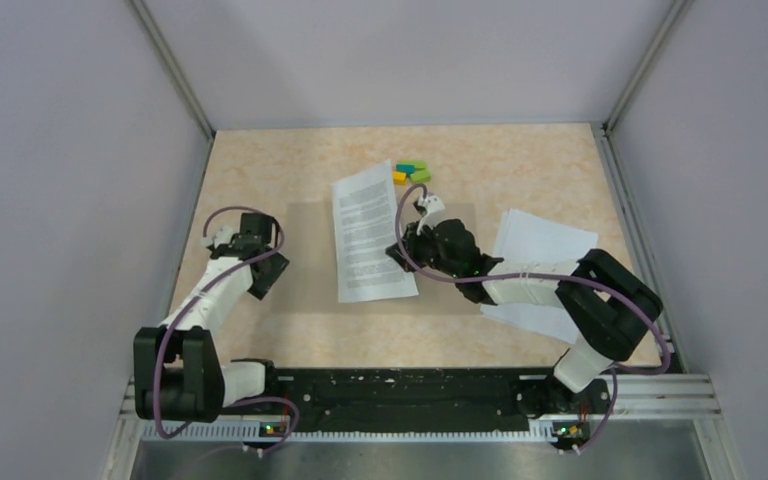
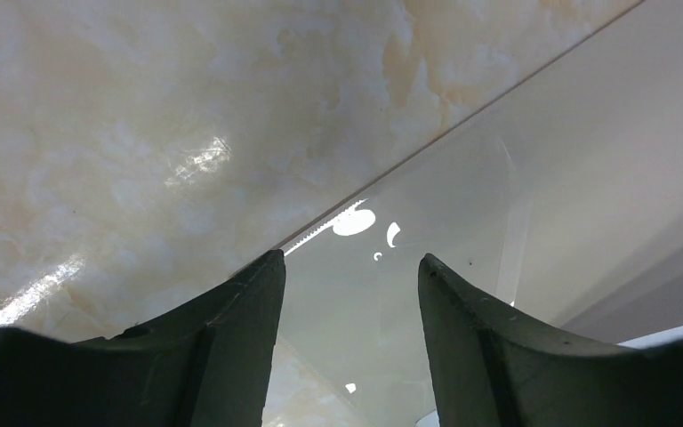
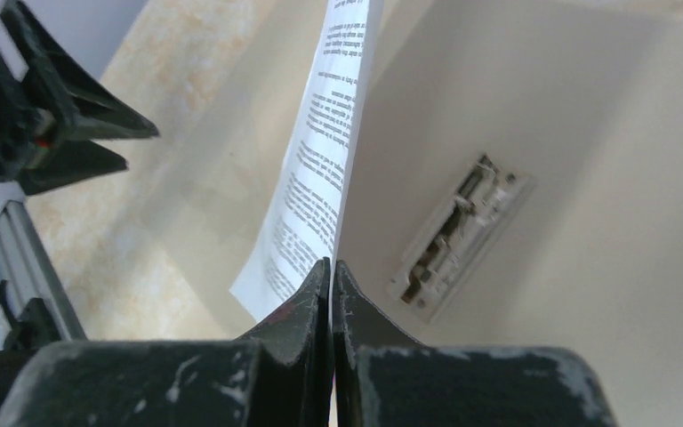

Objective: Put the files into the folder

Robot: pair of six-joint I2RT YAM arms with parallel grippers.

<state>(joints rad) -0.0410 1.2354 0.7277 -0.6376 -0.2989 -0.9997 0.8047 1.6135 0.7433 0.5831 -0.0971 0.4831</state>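
The tan folder lies flat in the middle of the table. One printed sheet is held up above it, slightly tilted. My right gripper is shut on that sheet's right edge. In the right wrist view the sheet runs edge-on out of the closed right gripper above the folder's pale inside. More white sheets lie at the right, partly under my right arm. My left gripper is open at the folder's left edge. In the left wrist view the left gripper straddles the folder's glossy edge and holds nothing.
Small yellow, green and blue blocks lie just beyond the sheet's far end. A white clip fitting is fixed inside the folder. Grey walls close in the table on the left, right and back. The left gripper also shows in the right wrist view.
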